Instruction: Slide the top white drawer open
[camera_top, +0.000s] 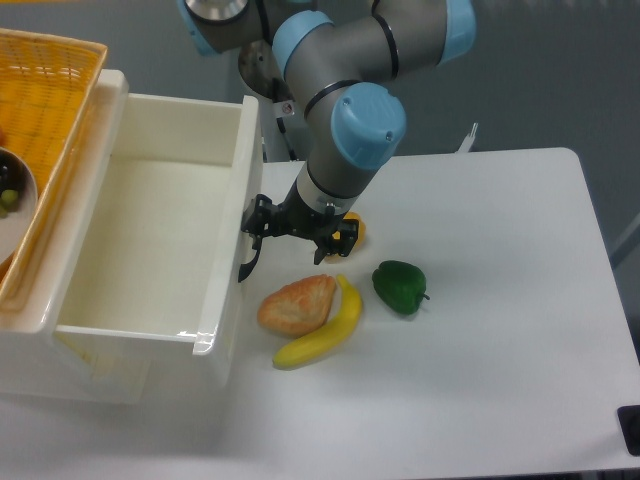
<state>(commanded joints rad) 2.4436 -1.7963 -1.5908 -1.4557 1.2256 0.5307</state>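
The top white drawer stands pulled far out of the cabinet at the left, and its deep box is empty. Its front panel faces right, with the curved black handle on its outer face. My gripper is right against that panel at the upper end of the handle. Its black fingers are wide open around the handle. The grey and blue wrist rises above it. The lower drawer is hidden under the open one.
A yellow woven basket with a plate of grapes sits on the cabinet top. Just right of the drawer front lie a bread roll, a banana, a green pepper and an orange item.
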